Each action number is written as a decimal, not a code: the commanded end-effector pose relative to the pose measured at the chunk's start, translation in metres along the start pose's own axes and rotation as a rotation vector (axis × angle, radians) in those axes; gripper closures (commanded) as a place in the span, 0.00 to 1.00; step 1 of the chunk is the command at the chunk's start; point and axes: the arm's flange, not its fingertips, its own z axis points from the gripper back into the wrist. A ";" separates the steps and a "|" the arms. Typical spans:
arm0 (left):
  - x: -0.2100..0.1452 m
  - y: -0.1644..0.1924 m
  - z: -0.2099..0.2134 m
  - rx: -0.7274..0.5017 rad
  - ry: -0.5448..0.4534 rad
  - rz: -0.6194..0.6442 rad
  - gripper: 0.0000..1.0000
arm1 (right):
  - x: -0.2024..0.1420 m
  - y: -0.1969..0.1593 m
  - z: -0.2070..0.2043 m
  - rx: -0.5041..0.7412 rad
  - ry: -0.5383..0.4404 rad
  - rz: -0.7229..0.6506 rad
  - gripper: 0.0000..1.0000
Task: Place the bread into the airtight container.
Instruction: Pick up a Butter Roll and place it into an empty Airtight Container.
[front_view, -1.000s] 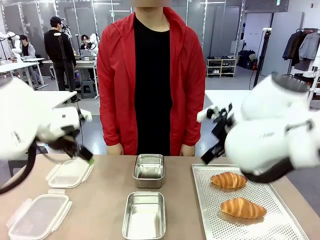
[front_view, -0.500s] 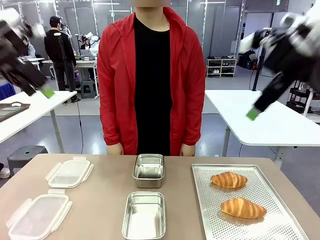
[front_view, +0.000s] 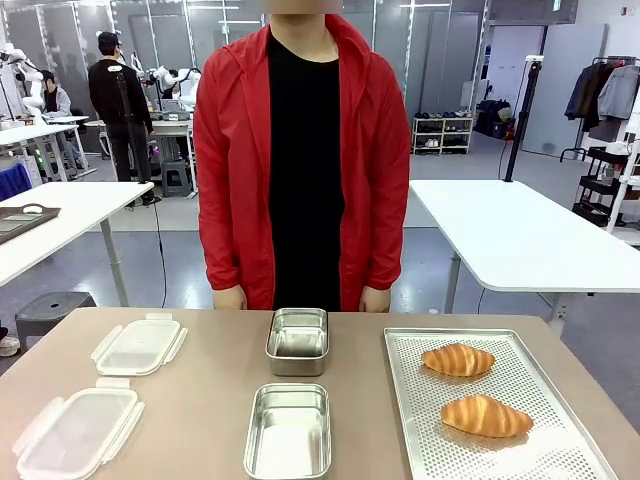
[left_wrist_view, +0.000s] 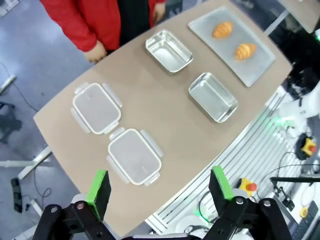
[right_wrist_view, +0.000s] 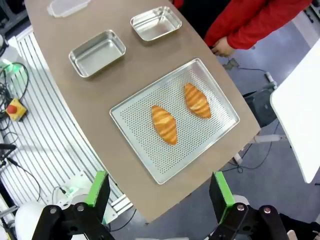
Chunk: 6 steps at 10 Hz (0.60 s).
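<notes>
**Grippers hanging open high over the desk, bread sitting on the tray**

A busy lab room is stretching out behind, and up front the brown desk is carrying everything. A person in a red jacket is standing at its far edge, hands hanging just behind it. On the robot's right, the perforated metal tray is holding the bread: the far croissant and the near croissant, lying apart from each other. In the middle, the far steel container and the near steel container are sitting one behind the other, both bare inside. On the left, two clear lids are lying flat.

From the right wrist view, the right gripper is hovering high above, fingers spread wide and gripping nothing, with both croissants lying far beneath, in line with the gap between its green pads. From the left wrist view, the left gripper is likewise hanging spread and bare-handed, lids closest beneath it, the bread well apart at the desk's far corner.
</notes>
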 end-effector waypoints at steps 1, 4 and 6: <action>0.004 0.002 -0.006 0.013 0.020 -0.006 0.00 | 0.005 0.002 -0.006 0.005 0.020 0.018 0.00; 0.004 0.002 -0.006 0.013 0.020 -0.006 0.00 | 0.005 0.002 -0.006 0.005 0.020 0.018 0.00; 0.004 0.002 -0.006 0.013 0.020 -0.006 0.00 | 0.005 0.002 -0.005 0.001 0.015 0.008 0.00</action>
